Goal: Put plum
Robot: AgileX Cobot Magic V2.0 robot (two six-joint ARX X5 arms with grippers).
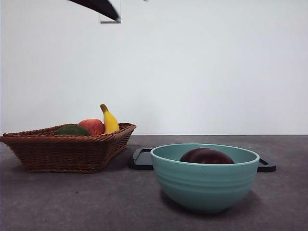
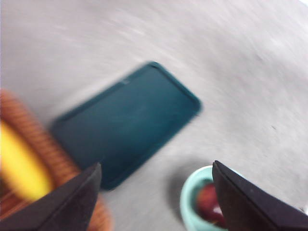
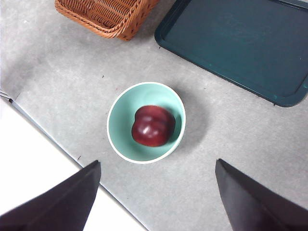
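Note:
The dark maroon plum (image 1: 206, 156) lies inside the teal bowl (image 1: 204, 180) at the front of the table. It also shows in the right wrist view (image 3: 153, 125), in the bowl (image 3: 119, 120), and blurred in the left wrist view (image 2: 210, 202). My right gripper (image 3: 156, 202) is open and empty, high above the bowl. My left gripper (image 2: 156, 197) is open and empty, high above the table between the basket and the bowl. One arm shows as a black tip (image 1: 98, 6) at the top of the front view.
A wicker basket (image 1: 67, 149) at the left holds a red apple (image 1: 92, 126), a banana (image 1: 109, 120) and a dark green fruit (image 1: 72, 130). A dark flat tray (image 1: 142, 159) lies behind the bowl; it also shows in both wrist views (image 3: 240, 43) (image 2: 127, 120).

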